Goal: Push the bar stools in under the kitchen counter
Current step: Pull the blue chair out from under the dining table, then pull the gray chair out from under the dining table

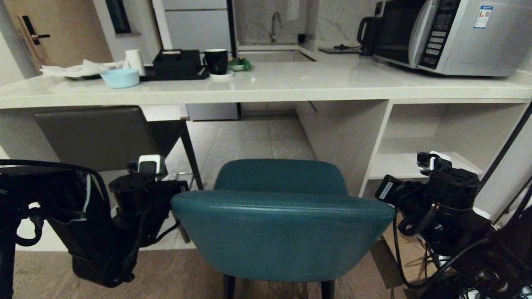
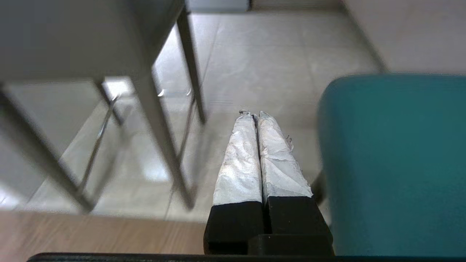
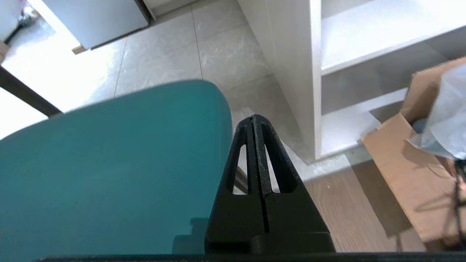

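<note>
teal stool [image 1: 282,232]: curved smooth back, flanked by both grippers
left gripper [image 2: 257,118]: clenched, empty; wrinkled silver-wrapped fingers
right gripper [image 3: 255,122]: clenched, empty; black
grey stool [image 1: 93,137]: boxy back, tucked under stone counter [image 1: 291,83]

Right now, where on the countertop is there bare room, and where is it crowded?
The kitchen counter is bare along its middle, between the black mug and the microwave. Its left end is crowded: blue bowl, white cup, black tray and crumpled paper sit close together. The microwave fills the right end.

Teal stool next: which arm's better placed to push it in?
Marginal, slightly the right. Both hands are shut, flanking the teal stool. The right hand sits close beside its back; the left hand hangs between it and the grey stool.
</note>
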{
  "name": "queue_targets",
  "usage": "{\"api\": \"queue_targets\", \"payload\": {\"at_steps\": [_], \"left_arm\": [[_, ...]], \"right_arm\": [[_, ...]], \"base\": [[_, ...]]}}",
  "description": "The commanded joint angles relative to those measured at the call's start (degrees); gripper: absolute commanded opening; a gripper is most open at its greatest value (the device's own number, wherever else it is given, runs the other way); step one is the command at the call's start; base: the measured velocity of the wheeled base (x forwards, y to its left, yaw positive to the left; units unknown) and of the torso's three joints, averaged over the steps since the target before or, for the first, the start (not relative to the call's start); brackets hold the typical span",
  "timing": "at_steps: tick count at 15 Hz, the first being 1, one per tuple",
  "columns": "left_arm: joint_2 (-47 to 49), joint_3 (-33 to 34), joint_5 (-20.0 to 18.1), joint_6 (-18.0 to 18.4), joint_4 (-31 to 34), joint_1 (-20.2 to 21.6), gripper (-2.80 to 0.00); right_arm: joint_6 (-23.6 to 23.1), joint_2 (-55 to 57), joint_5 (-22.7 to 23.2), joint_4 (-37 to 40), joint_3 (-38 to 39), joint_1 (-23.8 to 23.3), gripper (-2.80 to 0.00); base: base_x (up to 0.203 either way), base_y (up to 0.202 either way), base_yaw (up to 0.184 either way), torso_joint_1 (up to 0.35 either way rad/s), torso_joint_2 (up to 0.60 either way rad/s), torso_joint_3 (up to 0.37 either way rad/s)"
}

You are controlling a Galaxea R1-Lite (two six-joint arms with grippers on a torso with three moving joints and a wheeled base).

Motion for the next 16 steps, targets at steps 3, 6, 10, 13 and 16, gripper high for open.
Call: {"api": "queue_targets", "payload": {"at_steps": [3, 6, 10, 13, 16], "left_arm": [[-4.6, 13.8, -0.8, -1.3, -0.5, -0.9, -2.8], [-8.9, 21.2, -4.0, -5.4, -0.5, -6.7, -2.8], [-9.9, 26.8, -4.6, -6.0, -0.5, -11.2, -2.8], [-6.9, 24.2, -4.1, -7.0, -0.5, -11.9, -2.8], [-4.1, 20.2, -3.6, -6.7, -0.5, -11.3, -2.8]], "right_arm": [[-0.2, -8.0, 0.2, -0.5, 9.1, 2.4, -2.8], [-0.1, -9.7, 0.2, -0.6, 13.9, 7.8, -2.8], [0.1, -8.8, 0.0, -0.7, 14.7, 12.7, -2.8], [0.1, -6.7, 0.0, -0.7, 12.7, 14.1, -2.8], [0.1, -5.6, 0.0, -0.7, 12.6, 16.0, -2.8]], "base": [[0.0, 0.0, 0.0, 0.0, 0.0, 0.0], [0.0, 0.0, 0.0, 0.0, 0.0, 0.0], [0.0, 0.0, 0.0, 0.0, 0.0, 0.0], [0.0, 0.0, 0.0, 0.0, 0.0, 0.0], [0.0, 0.0, 0.0, 0.0, 0.0, 0.0]]}}
